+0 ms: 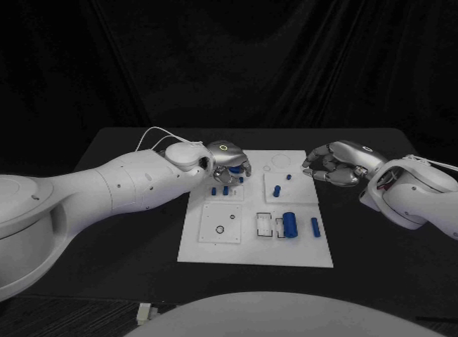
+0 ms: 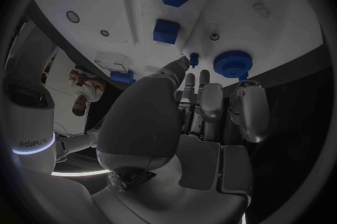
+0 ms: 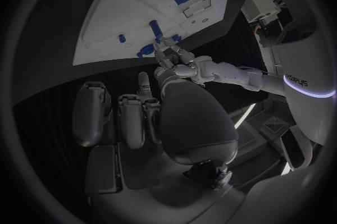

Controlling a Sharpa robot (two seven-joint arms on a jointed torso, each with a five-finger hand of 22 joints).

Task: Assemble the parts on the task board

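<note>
The white task board point(image 1: 258, 253) lies mid-table. My left hand point(image 1: 227, 160) hovers over its far left corner, fingers point(image 2: 204, 89) stretched toward the plate with nothing between them. Just past its fingertips are a round blue toothed part point(image 2: 232, 63) and a small blue peg point(image 2: 194, 57). Two blue blocks point(image 2: 166, 31) sit further along the board. My right hand point(image 1: 336, 165) is off the board's far right edge, its fingers point(image 3: 130, 117) curled in on nothing. A blue peg point(image 1: 277, 190), a thick blue cylinder point(image 1: 290, 226) and a thin blue rod point(image 1: 314, 225) lie on the board.
The board has raised white square panels point(image 1: 221, 223) and rectangular slots point(image 1: 263, 225) near the cylinder. Black table point(image 1: 128, 232) surrounds the board on all sides. A thin white cable point(image 1: 153, 133) runs along my left arm.
</note>
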